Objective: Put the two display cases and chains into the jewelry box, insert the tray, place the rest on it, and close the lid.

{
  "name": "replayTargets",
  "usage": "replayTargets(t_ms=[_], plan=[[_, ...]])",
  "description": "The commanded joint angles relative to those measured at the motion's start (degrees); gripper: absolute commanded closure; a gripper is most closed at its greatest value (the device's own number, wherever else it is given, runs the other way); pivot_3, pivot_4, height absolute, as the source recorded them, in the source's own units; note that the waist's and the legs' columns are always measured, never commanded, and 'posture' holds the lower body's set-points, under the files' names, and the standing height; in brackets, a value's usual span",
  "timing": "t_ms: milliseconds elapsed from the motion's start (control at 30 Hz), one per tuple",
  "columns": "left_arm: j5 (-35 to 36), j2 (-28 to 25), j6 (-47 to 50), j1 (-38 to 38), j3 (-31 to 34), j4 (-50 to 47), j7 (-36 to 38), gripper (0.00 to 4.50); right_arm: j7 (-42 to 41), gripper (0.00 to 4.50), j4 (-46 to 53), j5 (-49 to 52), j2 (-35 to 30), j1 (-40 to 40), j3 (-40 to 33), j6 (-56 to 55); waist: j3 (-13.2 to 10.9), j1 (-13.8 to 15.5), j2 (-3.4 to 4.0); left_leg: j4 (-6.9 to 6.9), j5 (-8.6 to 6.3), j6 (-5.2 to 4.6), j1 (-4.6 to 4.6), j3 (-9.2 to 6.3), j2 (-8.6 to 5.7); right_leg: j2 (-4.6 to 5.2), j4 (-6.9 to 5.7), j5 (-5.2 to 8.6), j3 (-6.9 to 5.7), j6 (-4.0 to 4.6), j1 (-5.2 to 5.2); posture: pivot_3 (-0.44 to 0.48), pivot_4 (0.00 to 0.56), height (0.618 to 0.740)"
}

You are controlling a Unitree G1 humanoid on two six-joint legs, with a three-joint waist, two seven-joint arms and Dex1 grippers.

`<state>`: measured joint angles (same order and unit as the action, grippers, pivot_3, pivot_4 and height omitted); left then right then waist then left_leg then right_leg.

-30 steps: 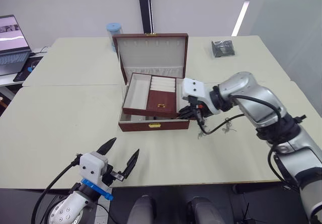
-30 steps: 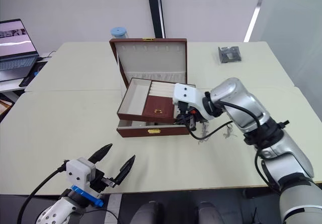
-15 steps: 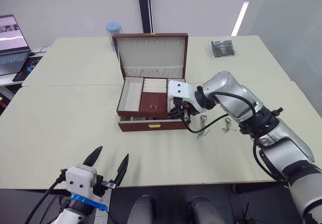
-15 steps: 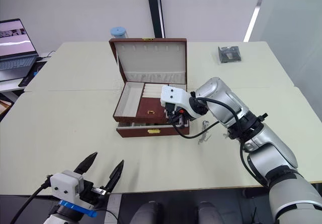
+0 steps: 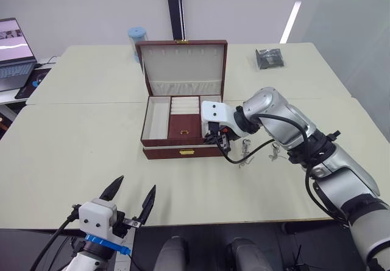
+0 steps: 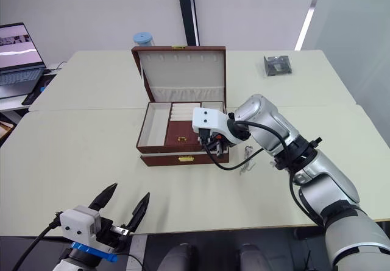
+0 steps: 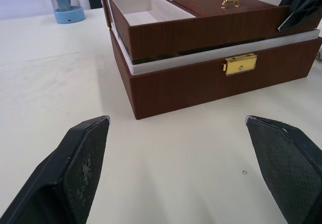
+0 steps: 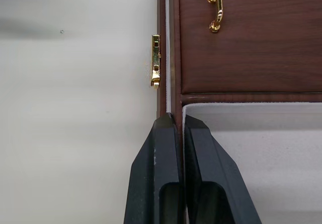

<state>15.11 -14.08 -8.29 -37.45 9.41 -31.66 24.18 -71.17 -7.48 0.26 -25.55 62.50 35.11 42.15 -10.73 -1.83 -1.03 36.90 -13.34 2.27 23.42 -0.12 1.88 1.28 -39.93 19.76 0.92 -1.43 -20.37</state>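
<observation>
The jewelry box [image 5: 183, 151] stands mid-table with its lid [image 5: 183, 64] raised upright. The tray [image 5: 184, 123] lies level in the box's top, and its wall [image 7: 201, 30] still shows above the box rim. My right gripper [image 5: 218, 139] is shut on the tray's front right wall, fingers [image 8: 161, 148] pinching either side of it near the gold clasp [image 8: 155, 61]. The rest, two small silver pieces [image 5: 245, 157] [image 5: 275, 154], lie on the table right of the box. My left gripper [image 5: 135, 187] hovers open at the near edge. The display cases and chains are hidden.
A dark shiny packet [image 5: 269, 58] lies at the far right of the table. A blue-capped bottle [image 5: 138, 38] stands behind the lid's left corner. A laptop [image 5: 13, 55] sits on a side desk at far left. A seam runs across the joined tabletops.
The tray, tilted and raised above the box a second ago, has come down and left and now sits level in the box. My left gripper has shifted a little to the left.
</observation>
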Motion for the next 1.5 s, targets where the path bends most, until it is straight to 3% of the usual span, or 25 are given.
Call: replayTargets(t_ms=[33, 1500], plan=[[-0.20, 0.00, -0.78, -0.10, 0.32, -1.97, -0.52, 0.00, 0.04, 4.48, 0.99, -0.27, 0.64, 2.13, -1.02, 0.43, 0.00, 0.00, 0.00, 0.00, 0.00, 0.00, 0.00, 0.00, 0.00, 0.00, 0.00, 0.00, 0.00, 0.00, 0.00, 0.000, 0.150, 0.740], [-0.23, -0.86, 2.72, 1.88, -0.36, -3.82, -1.26, 0.00, -0.64, 4.48, -1.17, -0.99, 0.20, 0.90, -1.80, 0.37, 0.02, 0.09, -0.02, 0.01, 0.00, 0.00, 0.00, -0.06, -0.03, 0.02, 0.00, 0.00, -0.04, 0.01, 0.03, 0.000, 0.150, 0.740]])
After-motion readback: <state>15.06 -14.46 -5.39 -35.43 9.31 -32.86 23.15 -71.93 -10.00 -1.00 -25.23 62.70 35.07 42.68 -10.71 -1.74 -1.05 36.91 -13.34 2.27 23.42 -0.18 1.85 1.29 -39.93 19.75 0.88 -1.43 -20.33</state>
